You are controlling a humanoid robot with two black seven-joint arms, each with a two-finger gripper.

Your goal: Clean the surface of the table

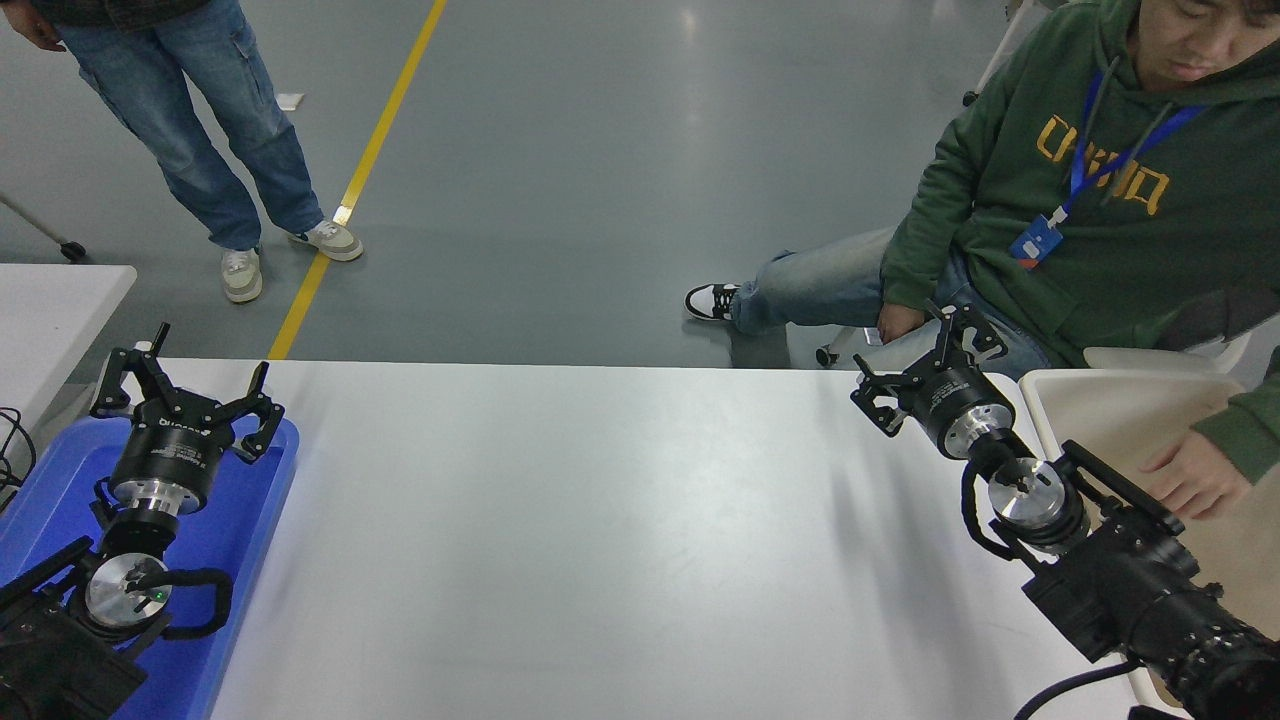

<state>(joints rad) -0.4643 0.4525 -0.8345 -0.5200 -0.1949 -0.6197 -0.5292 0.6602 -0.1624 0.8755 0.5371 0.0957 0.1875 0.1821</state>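
Observation:
The table surface is a wide white top filling the lower half of the view. My right gripper hangs open above its far right corner, fingers spread and holding nothing. My left gripper stays parked at the lower left over a blue tray, open and holding nothing.
A blue tray lies on the table's left end. A beige bin stands past the right edge, and a seated person in a green hoodie reaches a hand into it. Another person stands at the far left. A smaller white table shows at the left.

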